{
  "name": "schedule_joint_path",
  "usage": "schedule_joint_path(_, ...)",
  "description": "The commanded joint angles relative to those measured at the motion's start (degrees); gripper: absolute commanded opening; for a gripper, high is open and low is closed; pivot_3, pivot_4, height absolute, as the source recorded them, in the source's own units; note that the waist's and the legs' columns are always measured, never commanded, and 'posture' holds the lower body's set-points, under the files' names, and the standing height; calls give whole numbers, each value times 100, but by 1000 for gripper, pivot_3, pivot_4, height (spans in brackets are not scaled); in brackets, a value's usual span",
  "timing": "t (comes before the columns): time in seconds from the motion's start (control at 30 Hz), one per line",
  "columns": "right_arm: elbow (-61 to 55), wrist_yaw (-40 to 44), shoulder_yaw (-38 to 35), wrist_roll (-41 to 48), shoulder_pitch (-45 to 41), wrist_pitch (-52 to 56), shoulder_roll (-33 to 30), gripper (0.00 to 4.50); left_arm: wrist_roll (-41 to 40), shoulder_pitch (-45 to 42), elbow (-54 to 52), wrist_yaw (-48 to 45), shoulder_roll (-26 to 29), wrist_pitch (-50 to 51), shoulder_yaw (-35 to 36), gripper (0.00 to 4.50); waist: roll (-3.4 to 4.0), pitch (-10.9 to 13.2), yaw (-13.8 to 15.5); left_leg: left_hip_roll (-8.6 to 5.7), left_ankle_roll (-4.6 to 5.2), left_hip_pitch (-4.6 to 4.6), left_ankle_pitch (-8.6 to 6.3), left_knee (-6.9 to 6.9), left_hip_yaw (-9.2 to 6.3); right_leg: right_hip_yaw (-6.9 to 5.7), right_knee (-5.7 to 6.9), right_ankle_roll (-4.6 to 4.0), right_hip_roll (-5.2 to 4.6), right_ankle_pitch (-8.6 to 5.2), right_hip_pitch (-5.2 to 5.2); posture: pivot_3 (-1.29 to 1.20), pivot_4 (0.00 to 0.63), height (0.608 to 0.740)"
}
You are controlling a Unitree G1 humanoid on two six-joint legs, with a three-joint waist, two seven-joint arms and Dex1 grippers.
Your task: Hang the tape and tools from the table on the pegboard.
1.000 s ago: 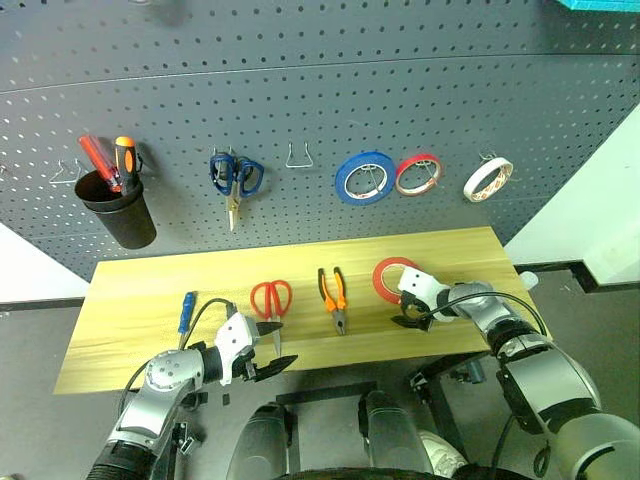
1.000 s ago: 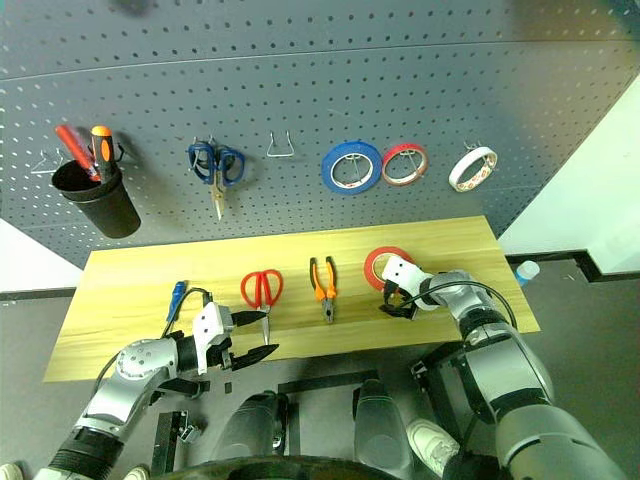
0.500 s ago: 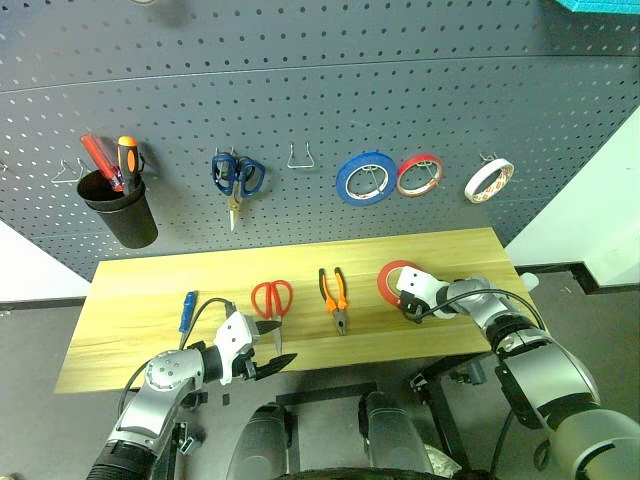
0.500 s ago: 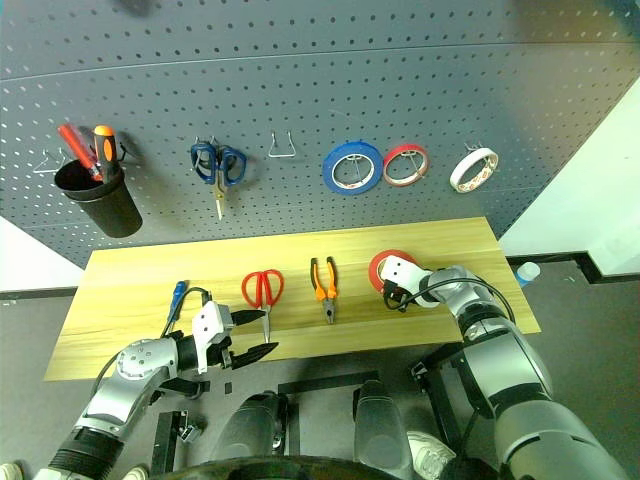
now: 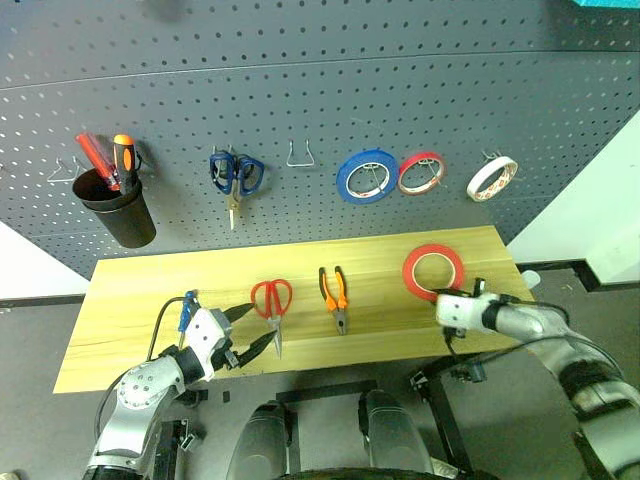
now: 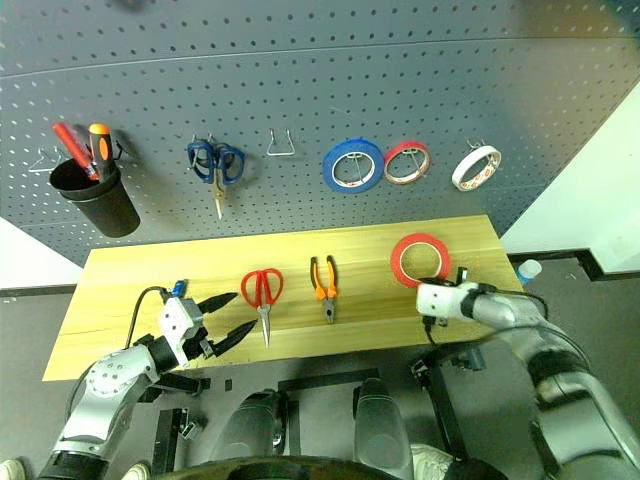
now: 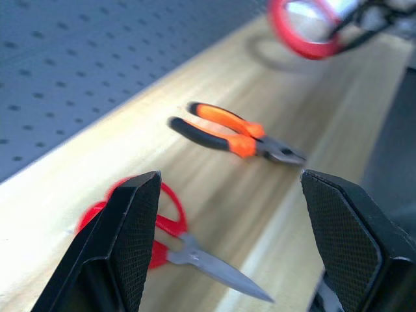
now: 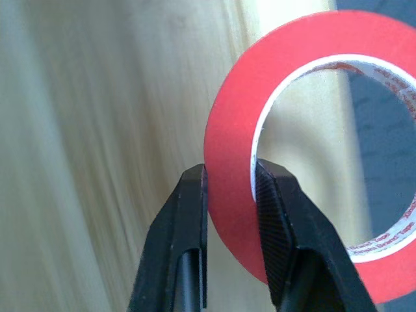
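Standing at the far side: large dark grey perforated pegboard with metal wire hooks, carrying from left to right a black plastic cup with a red and an orange screwdriver, blue-handled scissors, an empty wire hook, a blue tape roll, a thinner red roll with white inside, and a white roll.

Lying below it: long rectangular table of light yellowish wood planks.

Hovering over the near right part of the table: right gripper, clamping the rim of the flat solid red-orange tape ring between both black fingers, one outside the ring and one in the hole. Ring raised and tilted above the wood, hole facing the head camera.

Hanging at the near left edge of the table: left gripper, black fingers spread wide apart, gripping nothing, pointing right toward the scissors.

Lying flat mid-table: red-handled scissors, blades pointing to the near edge, just beside the left fingertips, not touching.

Lying right of those, near but apart: pliers with orange-and-black handles, nose pointing near.

Lying at the left, just behind the left gripper: small slim blue-handled screwdriver, partly hidden.
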Motion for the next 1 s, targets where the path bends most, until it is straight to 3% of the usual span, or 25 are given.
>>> schedule_joint_path(0.03,-1237,-1276,-366,-697,367,-221,-426,691,-331,-152,-197,-24,-100,-144,157,3600,-7,4,-10,0,0,0,0,4,1,0,2,0,0,0,0,-56,160,730)
schedule_joint_path(0.2,-2035,-2311,-781,-1205,344,-154,-788,691,-510,-552,-66,-304,-50,-50,110,3600,-26,14,-103,0,-1,-7,-1,24,5,4,1,-1,-1,0,3,-85,153,730)
schedule_joint_path(0.37,-2063,-2294,-775,-1230,-343,-196,-875,691,-506,-819,149,-402,-45,-35,105,3600,-31,16,-154,0,3,-9,-2,16,5,4,-2,-5,0,3,4,-100,141,730)
schedule_joint_path(0.6,-378,-1666,-39,-1149,-1853,-712,-432,691,-478,-778,14,-388,-117,-81,15,3600,-36,16,-136,0,4,-1,-2,14,4,5,-1,-15,2,10,11,-74,132,730)
schedule_joint_path(0.83,1169,-1672,589,-1367,-2807,-991,28,691,-598,-601,-362,-395,-60,-8,60,3600,-35,17,-134,0,5,-2,-2,10,4,5,-2,-30,2,20,11,-40,134,730)
schedule_joint_path(1.0,1660,-1751,798,-1380,-3067,-1153,104,2187,-644,-482,-563,-393,-30,58,90,3600,-35,17,-130,0,5,4,-1,10,3,5,3,-30,3,20,12,-33,134,730)
